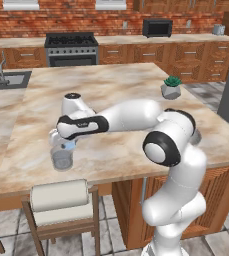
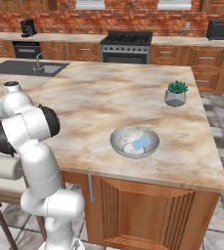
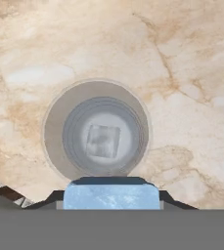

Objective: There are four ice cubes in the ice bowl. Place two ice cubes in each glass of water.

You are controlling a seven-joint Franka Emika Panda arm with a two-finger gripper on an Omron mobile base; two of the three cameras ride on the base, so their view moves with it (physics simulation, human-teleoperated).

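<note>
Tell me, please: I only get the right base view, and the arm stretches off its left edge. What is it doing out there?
Observer: In the left base view its jaws hang right above a glass of water near the counter's front edge.
Operator: Are they carrying anything?
Observer: Yes. The hand view shows a light-blue ice cube gripped between the jaws.
Operator: Is there any ice in that glass yet?
Observer: The hand view looks straight down into the glass, and another cube lies in the middle of it.
</note>
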